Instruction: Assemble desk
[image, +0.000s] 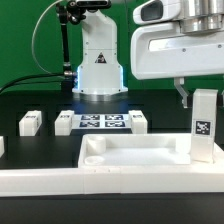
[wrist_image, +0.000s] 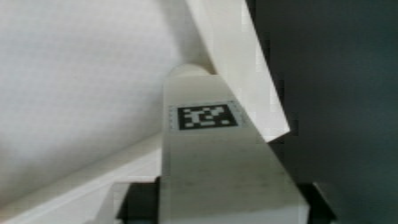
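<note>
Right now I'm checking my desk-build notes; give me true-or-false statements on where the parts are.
A leg stands upright at the desk panel's end on the exterior view's right. True.
That leg bears no tag. False: it shows a black-and-white tag.
The marker board lies on the panel. False: it lies on the table behind it.
The leg sits between the hand's fingers. True.
Other loose legs lie on the table beside the marker board. True.

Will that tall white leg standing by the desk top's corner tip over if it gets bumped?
Probably tippy: the leg stands tall and narrow. It looks like stiff plastic, so it likely won't bend. Smooth sides may slip.
</note>
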